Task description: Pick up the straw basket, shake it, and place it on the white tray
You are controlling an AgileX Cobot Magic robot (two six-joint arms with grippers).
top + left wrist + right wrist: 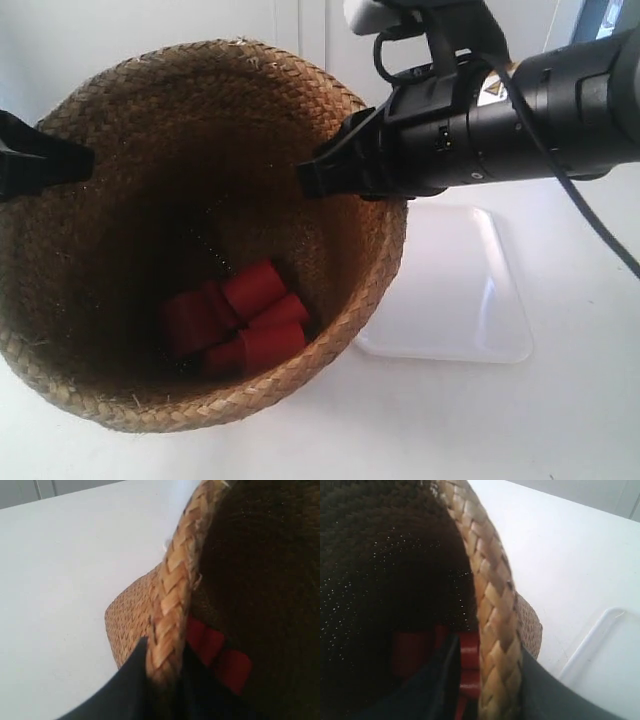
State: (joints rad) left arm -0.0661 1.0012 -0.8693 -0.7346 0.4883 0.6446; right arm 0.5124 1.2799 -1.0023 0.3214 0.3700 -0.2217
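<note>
The straw basket fills most of the exterior view. Its open mouth faces the camera. Some red blocks lie in a heap at the bottom, near 5 o'clock.

The left claw is clamped on the braided rim, with one finger inside the basket and one outside. The right claw pinches the rim the same way. In the exterior view they bite the rim at about 9 o'clock and 2 o'clock, nearly across from each other.

The white tray lies flat on the bench, at about 4 o'clock from the basket. The basket hides one corner of it. I cannot tell if the basket's bottom is off the bench yet.

This looks like the lift and shake step. To do it well, both claws should go up together and stay level, so the basket does not tip. The straw rim is soft and may bend or slip, so the shakes should be small and gentle. Big shakes could toss the red blocks out.

After that, the basket should travel toward 4 o'clock until its bottom is right over the tray. It should come down slowly and flat. The claws should let go only once it stands by itself.
</note>
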